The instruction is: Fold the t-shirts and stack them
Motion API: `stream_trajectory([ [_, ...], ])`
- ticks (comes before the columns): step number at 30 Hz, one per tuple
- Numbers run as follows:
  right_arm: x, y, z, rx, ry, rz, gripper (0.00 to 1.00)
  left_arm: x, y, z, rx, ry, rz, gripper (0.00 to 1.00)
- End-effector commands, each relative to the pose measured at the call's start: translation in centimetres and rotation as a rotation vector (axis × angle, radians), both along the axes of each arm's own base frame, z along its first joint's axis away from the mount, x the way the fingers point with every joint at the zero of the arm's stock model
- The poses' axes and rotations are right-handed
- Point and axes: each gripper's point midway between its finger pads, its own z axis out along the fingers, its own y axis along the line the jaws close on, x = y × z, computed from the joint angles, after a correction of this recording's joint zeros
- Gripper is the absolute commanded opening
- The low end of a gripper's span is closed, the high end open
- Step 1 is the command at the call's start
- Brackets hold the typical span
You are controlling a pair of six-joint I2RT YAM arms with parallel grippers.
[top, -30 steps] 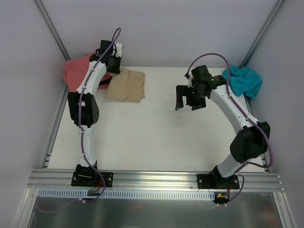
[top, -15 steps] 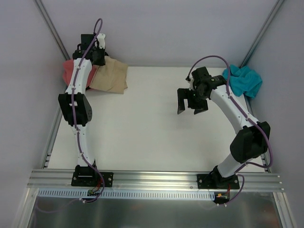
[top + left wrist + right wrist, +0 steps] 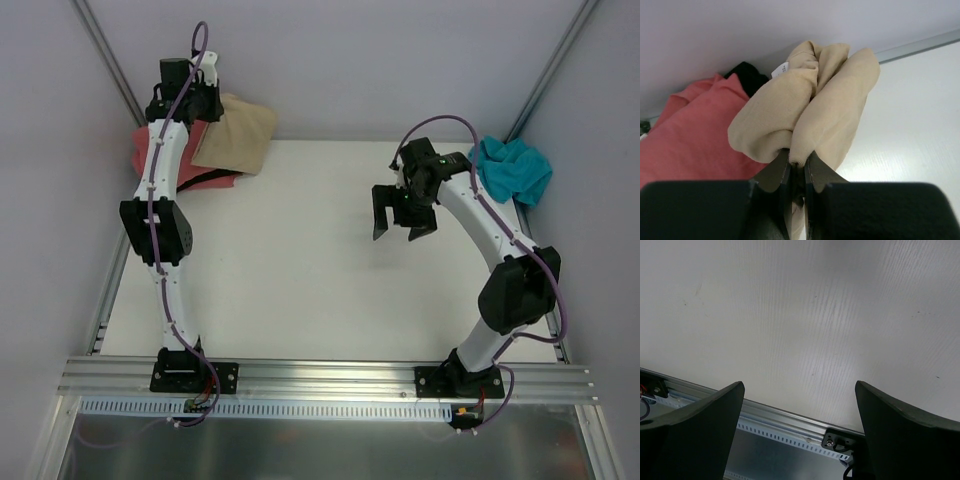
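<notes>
- Left gripper (image 3: 797, 162) is clamping down tight on a bunched edge of the tan t-shirt (image 3: 810, 100). The wrist view is showing the cloth pinched right between the jaws and ballooning out into two fat rolls beyond them.
- What's been changing: the arm has been swinging that shirt back and to the left. A second ago it was lying out on the counter (image 3: 300, 270) beside the coral-pink t-shirt (image 3: 150, 150); now it's hanging up in the far left corner, close to the back wall and overlapping the coral one.
- The black t-shirt (image 3: 747, 75) is peeking out behind the coral one, so I'm guessing that corner is where the stack is going.
- Seems to me the tan one is getting carried over for the drop, though I can't tell how neat the fold is, since it's looking pretty lumpy.
- Right gripper (image 3: 400, 222) is hanging over mid-counter with its jaws wide apart and holding nothing, barely budging.
- Teal t-shirt (image 3: 512, 168) is sitting crumpled in the far right corner, so that one is looking not yet folded.
</notes>
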Motion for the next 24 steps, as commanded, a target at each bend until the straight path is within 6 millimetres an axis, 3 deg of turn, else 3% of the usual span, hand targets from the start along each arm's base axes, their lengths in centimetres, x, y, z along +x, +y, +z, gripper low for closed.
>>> stream_trajectory([
  [1, 0.0, -0.3, 1.4, -0.016, 0.001, -0.016, 0.99, 0.8, 4.1, 6.1, 0.013, -0.175, 0.054, 0.00],
  [6, -0.1, -0.4, 1.5, -0.042, 0.037, -0.016, 0.99, 0.5, 9.2, 5.9, 0.018, -0.167, 0.130, 0.00],
  [13, 0.8, -0.2, 2.1, -0.065, 0.058, -0.003, 0.99, 0.2, 13.8, 6.8, -0.007, -0.198, 0.182, 0.00],
  [17, 1.3, 0.2, 2.3, -0.071, 0.064, 0.005, 0.99, 0.2, 14.9, 6.7, -0.026, -0.201, 0.191, 0.00],
  [24, 1.6, 0.9, 2.3, -0.079, 0.074, 0.008, 1.00, 1.3, 16.0, 4.0, -0.087, -0.173, 0.192, 0.00],
])
